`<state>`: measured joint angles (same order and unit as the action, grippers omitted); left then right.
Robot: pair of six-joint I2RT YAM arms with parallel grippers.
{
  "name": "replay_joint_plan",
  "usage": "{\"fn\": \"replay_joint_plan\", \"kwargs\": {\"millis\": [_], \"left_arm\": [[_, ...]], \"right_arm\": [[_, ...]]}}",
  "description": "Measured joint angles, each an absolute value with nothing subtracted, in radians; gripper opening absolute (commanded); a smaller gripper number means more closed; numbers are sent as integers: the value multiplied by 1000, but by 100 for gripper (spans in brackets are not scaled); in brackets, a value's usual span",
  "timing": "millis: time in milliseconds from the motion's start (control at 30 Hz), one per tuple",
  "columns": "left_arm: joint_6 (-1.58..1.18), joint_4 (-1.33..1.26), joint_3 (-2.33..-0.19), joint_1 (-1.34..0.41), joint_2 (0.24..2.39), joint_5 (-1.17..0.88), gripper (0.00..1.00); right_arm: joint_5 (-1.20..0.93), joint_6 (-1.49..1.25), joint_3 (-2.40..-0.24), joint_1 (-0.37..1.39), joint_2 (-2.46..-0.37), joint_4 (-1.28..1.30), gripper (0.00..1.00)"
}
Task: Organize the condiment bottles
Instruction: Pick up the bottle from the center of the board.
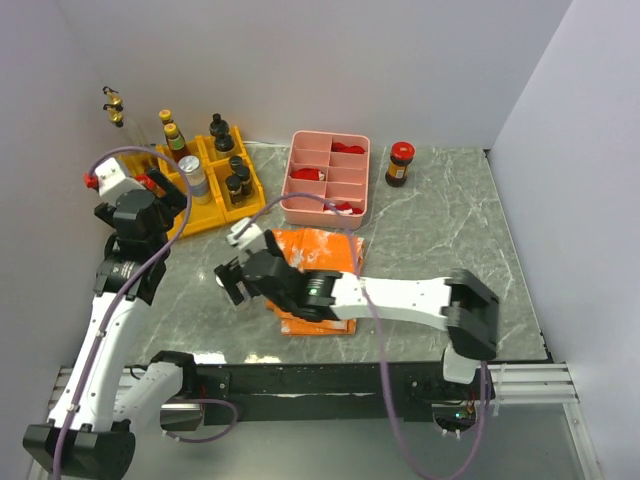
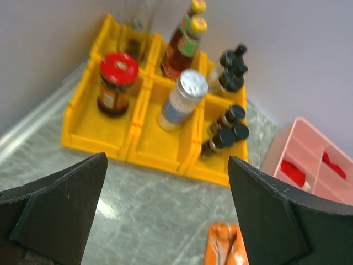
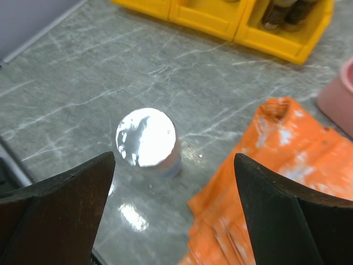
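Right gripper (image 3: 174, 160), jaws spread wide, above a silver-capped jar (image 3: 146, 138), upright on the table (image 3: 83, 83) just beside the orange cloth (image 3: 265, 165), not gripped. Left gripper (image 2: 167, 160) likewise wide, empty, near the yellow bins (image 2: 99, 146) with most bottles (image 2: 183, 99) inside. One red-capped jar (image 1: 400, 163) alone beside the pink tray (image 1: 296, 170).

Yellow bins (image 3: 220, 19) and dark bottles (image 3: 278, 14) cut off by the right wrist view's top edge
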<state>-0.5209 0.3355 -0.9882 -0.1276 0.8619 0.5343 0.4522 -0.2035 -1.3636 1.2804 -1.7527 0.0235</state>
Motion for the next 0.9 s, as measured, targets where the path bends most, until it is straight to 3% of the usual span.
{"fn": "replay_joint_plan", "kwargs": {"millis": [433,900], "left_arm": [[-611,642,-1053,-128,1077,307,96],[-603,747,-939,-245,853,172,97]], "right_arm": [[523,-266,-979,1280,-1252,52,100],[618,-293,-766,1280,-1025,87,100]]}}
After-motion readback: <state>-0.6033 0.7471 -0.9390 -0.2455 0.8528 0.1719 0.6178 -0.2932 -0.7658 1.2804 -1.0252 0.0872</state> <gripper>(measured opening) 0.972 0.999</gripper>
